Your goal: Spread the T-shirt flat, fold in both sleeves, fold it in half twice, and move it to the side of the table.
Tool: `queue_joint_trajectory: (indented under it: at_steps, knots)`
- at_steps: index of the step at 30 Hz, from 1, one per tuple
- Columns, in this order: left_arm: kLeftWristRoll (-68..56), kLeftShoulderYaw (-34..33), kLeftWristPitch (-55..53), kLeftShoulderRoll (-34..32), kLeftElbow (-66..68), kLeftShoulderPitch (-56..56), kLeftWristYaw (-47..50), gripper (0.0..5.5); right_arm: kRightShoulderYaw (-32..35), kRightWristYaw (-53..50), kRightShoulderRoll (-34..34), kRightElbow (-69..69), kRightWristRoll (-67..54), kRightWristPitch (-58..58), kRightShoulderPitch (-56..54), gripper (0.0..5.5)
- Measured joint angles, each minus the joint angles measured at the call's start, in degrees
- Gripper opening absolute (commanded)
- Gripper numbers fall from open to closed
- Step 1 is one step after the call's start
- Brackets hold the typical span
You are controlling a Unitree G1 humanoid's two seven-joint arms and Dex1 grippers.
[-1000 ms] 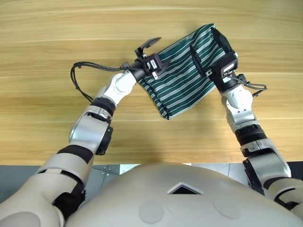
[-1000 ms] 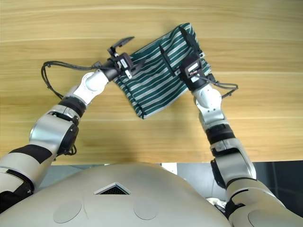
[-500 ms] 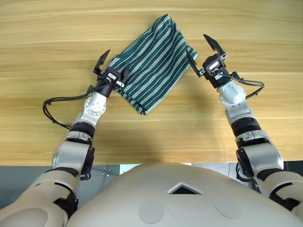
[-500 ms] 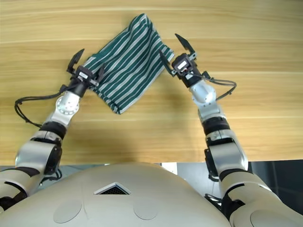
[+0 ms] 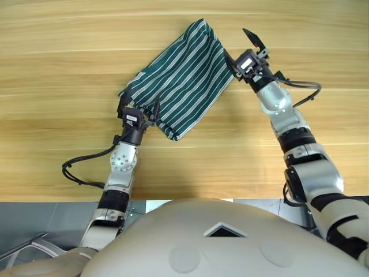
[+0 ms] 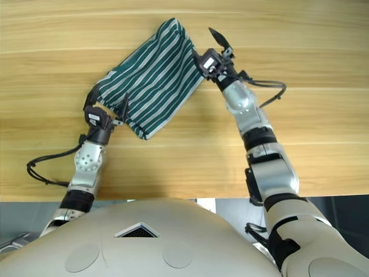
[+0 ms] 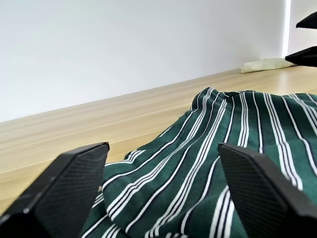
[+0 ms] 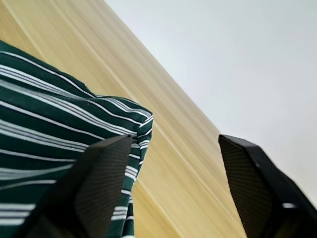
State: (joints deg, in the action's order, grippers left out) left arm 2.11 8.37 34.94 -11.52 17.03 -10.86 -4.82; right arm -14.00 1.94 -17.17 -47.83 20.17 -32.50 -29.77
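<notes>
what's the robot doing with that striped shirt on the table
A humanoid robot is handling a green striped T-shirt, which lies folded into a compact rectangle on the wooden table. Its left gripper is at the shirt's left corner and its right gripper is at the right corner. Both have their jaws open, so neither is gripping the cloth.

Head stereo pair: looks steeply down at the table (image 5: 57, 69); both eyes share the shirt (image 5: 181, 81). Left wrist camera: low, close behind the left gripper (image 7: 163, 146), facing across the shirt toward a wall (image 7: 124, 44). Right wrist camera: close behind the right gripper (image 8: 176, 138), facing the shirt's corner.
</notes>
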Motion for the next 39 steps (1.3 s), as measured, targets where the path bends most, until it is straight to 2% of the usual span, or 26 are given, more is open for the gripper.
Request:
queue_joint_trajectory:
  at_steps: [4,9,13,19,23,30,39]
  knots:
    - [1.92,-0.01,0.44,-1.0,2.74,7.02,-2.28,4.09,-0.1,-3.04,0.82,-5.97,1.59,0.07,-3.31,3.24]
    - [9.79,0.66,2.13,-1.58,17.58,27.39,-0.04,4.09,-2.28,-6.53,4.19,-15.24,4.14,1.19,-6.38,3.24]
    - [21.62,6.78,2.15,-1.63,32.58,40.38,5.96,4.09,-3.51,-9.17,5.5,-20.42,5.82,2.73,-7.13,3.24]
    - [36.29,17.94,-2.3,-3.75,48.65,51.89,9.19,4.09,-3.88,-11.0,7.04,-23.46,5.81,4.88,-9.21,3.24]
    - [40.69,22.64,-6.67,-3.19,54.56,57.64,10.32,4.09,-4.03,-11.77,8.14,-24.03,5.77,4.86,-9.27,3.24]
    - [38.99,21.76,-8.47,-4.42,56.8,57.32,13.25,4.09,-4.54,-11.88,9.41,-24.08,5.78,4.63,-9.26,3.24]
    - [36.24,20.82,-5.07,-7.35,53.46,51.59,17.41,4.09,-4.48,-11.88,9.26,-24.24,5.77,4.76,-9.27,3.24]
